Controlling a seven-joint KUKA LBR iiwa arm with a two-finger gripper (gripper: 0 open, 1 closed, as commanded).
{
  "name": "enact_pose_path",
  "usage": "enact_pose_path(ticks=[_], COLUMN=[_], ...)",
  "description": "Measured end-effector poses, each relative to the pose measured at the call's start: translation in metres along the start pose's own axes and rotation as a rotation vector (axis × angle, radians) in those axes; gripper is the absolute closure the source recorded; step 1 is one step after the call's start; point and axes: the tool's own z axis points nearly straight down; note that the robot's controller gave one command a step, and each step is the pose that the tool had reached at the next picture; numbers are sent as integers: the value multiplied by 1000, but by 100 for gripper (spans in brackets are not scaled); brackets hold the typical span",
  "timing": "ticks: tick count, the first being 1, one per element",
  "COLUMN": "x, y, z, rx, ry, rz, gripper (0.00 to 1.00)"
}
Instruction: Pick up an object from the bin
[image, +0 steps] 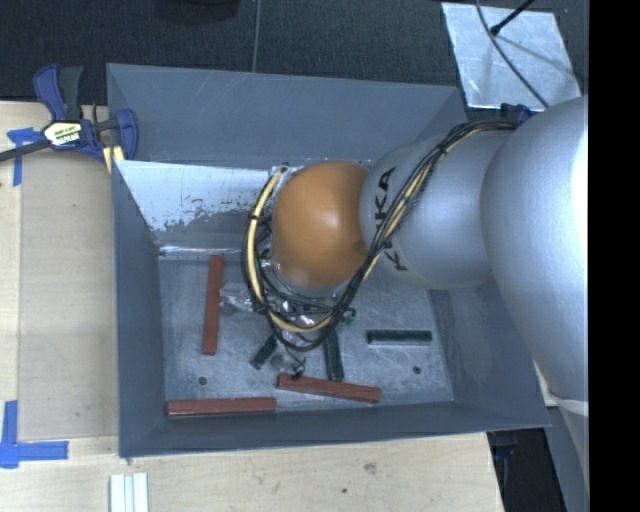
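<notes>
My gripper (287, 318) hangs low over the middle of the bin floor, mostly hidden under the arm's wrist. Just below it lie a short dark green stick (331, 360) and a small dark piece (264, 351). A red-brown stick (329, 389) lies slanted right in front of them. To the gripper's left stands a red-brown stick (212, 305) lengthwise on the floor. Whether anything is held is hidden.
Another red-brown stick (221, 406) lies along the bin's front wall at the left. A dark green stick (399, 338) lies flat to the right of the gripper. The arm covers the bin's right rear part.
</notes>
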Motion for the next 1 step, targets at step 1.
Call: enact_pose_path(ticks=[1], x=[-1], y=[0], z=[0], rx=[-1], ry=[-1], rz=[0], gripper=[100])
